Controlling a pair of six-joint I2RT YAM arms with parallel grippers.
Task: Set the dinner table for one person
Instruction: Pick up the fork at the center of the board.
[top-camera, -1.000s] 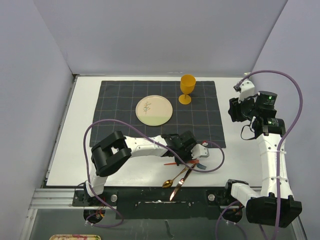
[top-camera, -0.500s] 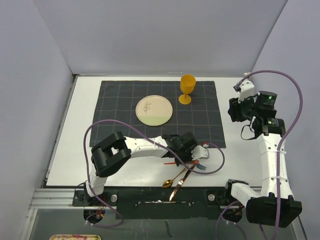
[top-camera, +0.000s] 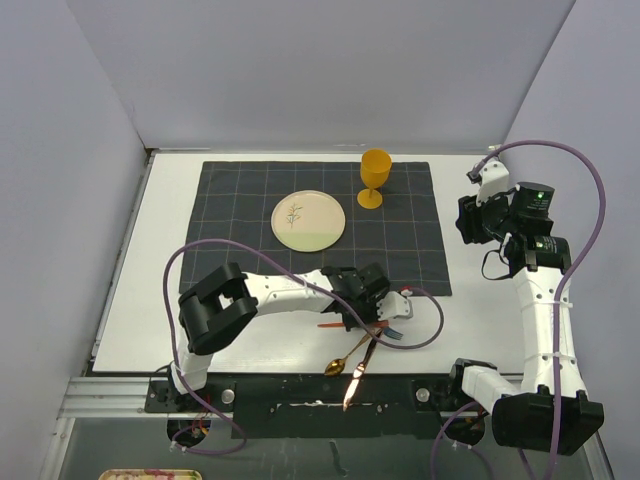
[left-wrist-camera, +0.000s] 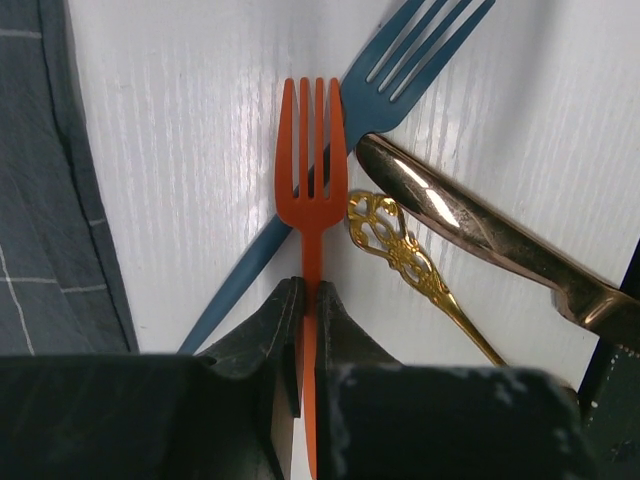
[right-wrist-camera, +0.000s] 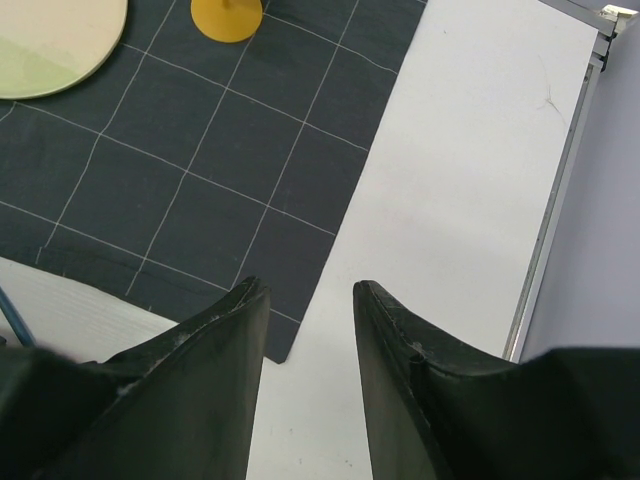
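My left gripper (left-wrist-camera: 308, 292) is shut on the handle of an orange fork (left-wrist-camera: 312, 170), low over the white dinner table (top-camera: 165, 300) just in front of the dark placemat (top-camera: 240, 200). The fork's tines cross over a blue fork (left-wrist-camera: 405, 65). From above, the left gripper (top-camera: 366, 306) shows with the orange fork (top-camera: 333, 325) sticking out to its left. A cream plate (top-camera: 309, 220) and a yellow goblet (top-camera: 375, 177) stand on the placemat. Hanging above the table's right side, my right gripper (right-wrist-camera: 308, 292) is open and holds nothing; from above this gripper (top-camera: 468, 220) sits beside the placemat's right edge.
A gold spoon (top-camera: 341, 362) and a copper knife (top-camera: 359, 370) lie by the table's near edge, close to the blue fork (top-camera: 396, 333). In the left wrist view the spoon's ornate handle (left-wrist-camera: 400, 245) and the knife (left-wrist-camera: 470, 225) lie right of the orange fork. A metal rail (right-wrist-camera: 558, 200) edges the table.
My left gripper has shifted slightly to the left, taking the orange fork with it. The right arm has not moved.
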